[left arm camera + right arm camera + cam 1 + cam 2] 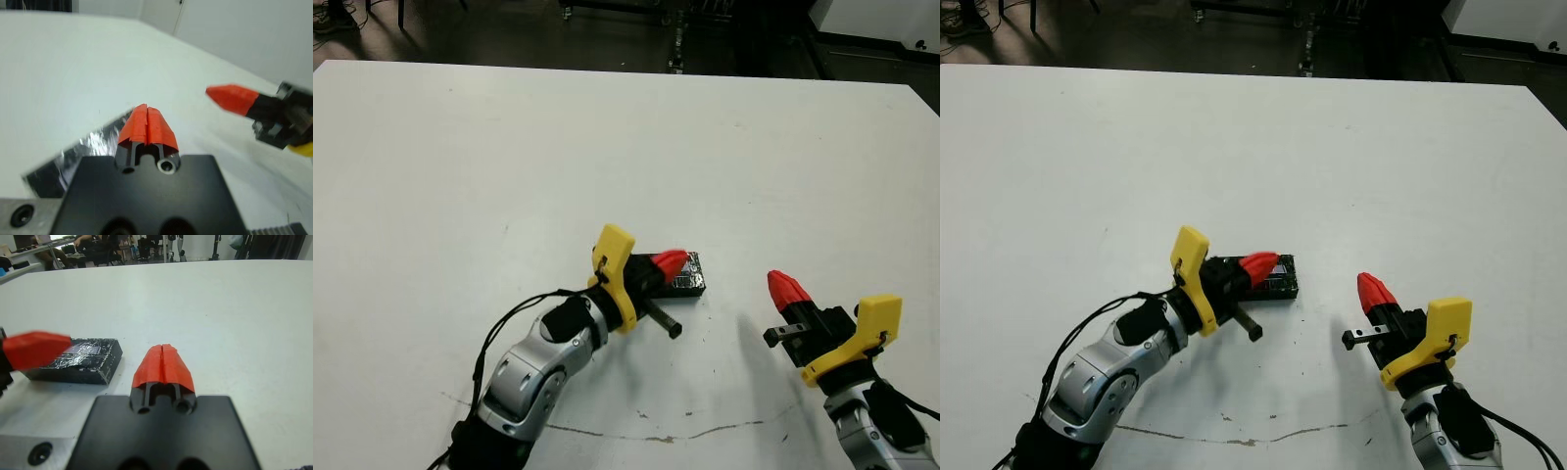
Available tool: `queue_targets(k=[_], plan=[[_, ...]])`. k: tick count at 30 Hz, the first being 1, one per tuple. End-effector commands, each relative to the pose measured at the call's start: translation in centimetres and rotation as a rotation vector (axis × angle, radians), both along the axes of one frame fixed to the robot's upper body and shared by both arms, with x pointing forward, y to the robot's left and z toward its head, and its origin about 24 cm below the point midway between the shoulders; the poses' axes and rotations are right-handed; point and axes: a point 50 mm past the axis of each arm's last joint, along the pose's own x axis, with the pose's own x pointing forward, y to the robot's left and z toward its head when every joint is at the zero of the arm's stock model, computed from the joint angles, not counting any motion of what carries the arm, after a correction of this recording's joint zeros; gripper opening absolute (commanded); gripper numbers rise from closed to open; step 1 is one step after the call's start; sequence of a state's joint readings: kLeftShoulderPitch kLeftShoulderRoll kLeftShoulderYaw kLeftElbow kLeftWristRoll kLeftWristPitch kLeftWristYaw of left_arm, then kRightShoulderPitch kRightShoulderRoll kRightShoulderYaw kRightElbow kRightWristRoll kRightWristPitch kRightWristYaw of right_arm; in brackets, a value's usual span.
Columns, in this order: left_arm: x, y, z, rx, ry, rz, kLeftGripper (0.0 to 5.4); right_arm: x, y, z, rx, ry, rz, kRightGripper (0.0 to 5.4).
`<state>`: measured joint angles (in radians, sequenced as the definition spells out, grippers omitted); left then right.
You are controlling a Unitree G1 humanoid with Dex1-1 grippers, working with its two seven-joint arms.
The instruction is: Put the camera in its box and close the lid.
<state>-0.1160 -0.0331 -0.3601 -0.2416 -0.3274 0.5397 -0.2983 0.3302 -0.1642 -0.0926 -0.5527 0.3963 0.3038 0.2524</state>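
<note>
The glossy black lid point(691, 280) lies flat on the white table just in front of me, its crinkled top catching light. No white tray and no small matte camera show; whatever is under the lid is hidden. My left gripper point(669, 262) is shut, its red tips over the lid's middle and right part; I cannot tell whether they touch it. My right gripper point(786, 287) is also shut and holds nothing, a short way to the right of the lid and apart from it. From the right wrist, the lid point(83, 360) lies to the left of my right gripper point(162, 363).
A thin dark scratch point(646, 431) runs along the table near my body. A black cable point(514, 318) loops beside my left forearm. Beyond the table's far edge point(607, 67) is a dark floor with equipment. People point(93, 245) sit far beyond the table.
</note>
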Motion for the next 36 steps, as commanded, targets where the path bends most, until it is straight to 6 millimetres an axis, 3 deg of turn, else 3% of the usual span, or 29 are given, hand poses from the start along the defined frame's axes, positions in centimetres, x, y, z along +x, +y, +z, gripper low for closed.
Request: queue_targets(k=[1, 13, 28, 36], plan=[[-0.4, 0.1, -1.7, 0.034, 0.116, 0.043, 0.02, -0.1, -0.1, -0.3, 0.012, 0.023, -0.005, 0.00], [0.7, -0.1, -3.7, 0.151, 0.307, 0.184, 0.02, -0.2, 0.0, -0.4, 0.025, 0.029, -0.009, 0.00], [1.9, -1.0, -3.1, 0.117, 0.294, 0.215, 0.02, -0.3, 0.1, -0.4, 0.023, 0.035, -0.008, 0.00], [2.1, 0.1, -2.8, 0.133, 0.320, 0.248, 0.02, -0.3, 0.1, -0.5, 0.035, 0.030, -0.002, 0.00]])
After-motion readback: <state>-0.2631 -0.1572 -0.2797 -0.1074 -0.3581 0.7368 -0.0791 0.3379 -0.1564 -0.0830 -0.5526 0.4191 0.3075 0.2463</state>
